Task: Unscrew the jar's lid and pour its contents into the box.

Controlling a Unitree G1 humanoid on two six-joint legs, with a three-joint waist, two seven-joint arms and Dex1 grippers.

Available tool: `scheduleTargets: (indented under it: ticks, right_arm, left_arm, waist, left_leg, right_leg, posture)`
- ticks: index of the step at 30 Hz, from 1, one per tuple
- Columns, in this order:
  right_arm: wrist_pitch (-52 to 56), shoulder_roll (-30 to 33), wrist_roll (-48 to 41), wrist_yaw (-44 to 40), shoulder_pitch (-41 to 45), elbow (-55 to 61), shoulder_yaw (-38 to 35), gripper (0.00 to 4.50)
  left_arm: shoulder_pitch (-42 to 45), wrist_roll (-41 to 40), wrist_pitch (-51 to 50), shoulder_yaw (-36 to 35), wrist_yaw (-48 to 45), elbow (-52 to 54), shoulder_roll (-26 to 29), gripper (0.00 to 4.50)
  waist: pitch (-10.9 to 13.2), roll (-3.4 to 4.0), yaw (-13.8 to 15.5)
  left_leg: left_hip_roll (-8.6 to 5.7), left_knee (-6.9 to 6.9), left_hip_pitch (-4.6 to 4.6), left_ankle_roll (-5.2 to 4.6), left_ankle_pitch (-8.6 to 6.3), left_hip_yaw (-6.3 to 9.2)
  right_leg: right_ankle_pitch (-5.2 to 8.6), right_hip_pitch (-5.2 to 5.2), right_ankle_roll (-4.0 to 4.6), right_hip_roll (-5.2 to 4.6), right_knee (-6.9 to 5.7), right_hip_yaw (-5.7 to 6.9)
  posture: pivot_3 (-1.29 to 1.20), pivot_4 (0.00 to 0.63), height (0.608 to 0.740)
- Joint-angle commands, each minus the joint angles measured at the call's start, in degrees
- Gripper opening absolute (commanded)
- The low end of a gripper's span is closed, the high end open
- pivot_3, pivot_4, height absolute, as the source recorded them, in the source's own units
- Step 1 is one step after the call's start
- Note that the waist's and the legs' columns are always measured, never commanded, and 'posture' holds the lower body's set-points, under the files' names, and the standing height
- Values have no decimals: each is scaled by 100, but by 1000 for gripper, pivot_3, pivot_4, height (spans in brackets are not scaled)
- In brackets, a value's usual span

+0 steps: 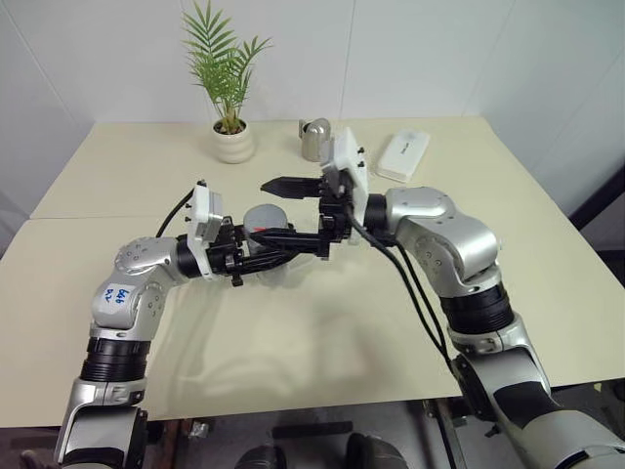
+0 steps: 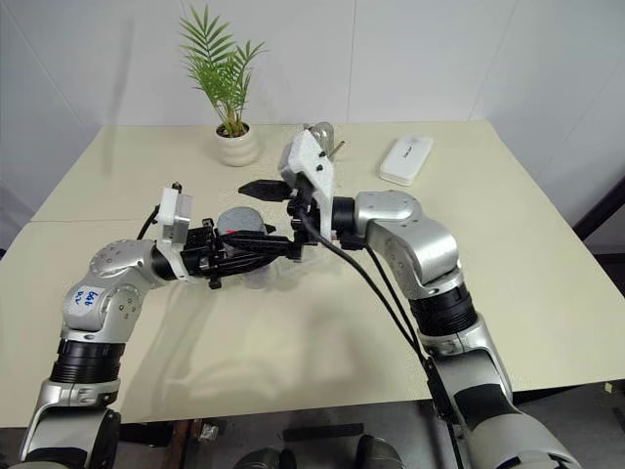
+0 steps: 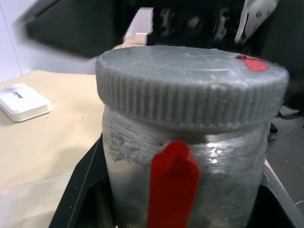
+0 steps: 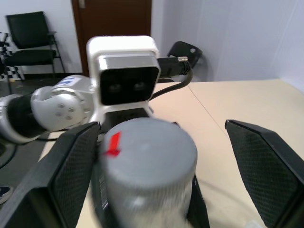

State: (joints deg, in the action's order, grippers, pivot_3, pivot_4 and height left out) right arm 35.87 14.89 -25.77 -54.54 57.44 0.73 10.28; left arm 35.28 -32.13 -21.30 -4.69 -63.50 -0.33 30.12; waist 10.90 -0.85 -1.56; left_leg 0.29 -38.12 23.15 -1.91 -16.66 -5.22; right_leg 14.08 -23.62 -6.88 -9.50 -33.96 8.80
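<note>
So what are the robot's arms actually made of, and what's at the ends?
Both arms have rounded silver-grey shells with ribbed black rings at the joints. The left arm carries blue handwriting on its elbow shell, and black cables run along the right arm. Each wrist bears a white block-shaped camera housing. Each arm ends in a gripper of two flat black fingers, the left gripper and the right gripper.

The small clear plastic cylindrical jar [image 1: 262, 234] is held in the left gripper above the middle of the cream table [image 1: 547, 293], between the open fingers of the right gripper [image 1: 278, 210]. The round grey screw lid [image 1: 262, 217] is sitting on the jar. Behind them, a potted palm in a white pot [image 1: 232, 142] is standing to the left, a metal watering can [image 1: 312, 139] in the middle, and an opaque white oblong case [image 1: 403, 156] is lying to the right.
</note>
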Motion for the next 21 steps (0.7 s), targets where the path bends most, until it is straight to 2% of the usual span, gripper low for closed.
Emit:
scheduleTargets:
  ticks: [1,9,21]
  right_arm:
    - [-197,-78,59,113,186,-96,-81,4444]
    - [-440,-116,55,6,315,-447,-147,4444]
    - [-826,717,-104,-875,554,-1504,-504,4444]
  left_arm:
    - [39,-143,-14,-16,4,319,1,2103]
    - [34,-229,-84,-41,33,442,-16,2103]
    - [-70,-347,84,-182,1,568,-205,2103]
  waist:
    - [0,0,-1]
    - [0,0,-2]
    - [0,0,0]
  left_leg:
    - [0,0,0,0,0,0]
    - [0,1,0,0,0,0]
    - [0,0,0,0,0,-1]
  right_leg:
    - [0,0,0,0,1,0]
    - [0,0,0,0,1,1]
    - [0,1,0,0,1,1]
  posture:
    - [0,150,740]
    - [0,150,740]
    - [0,150,740]
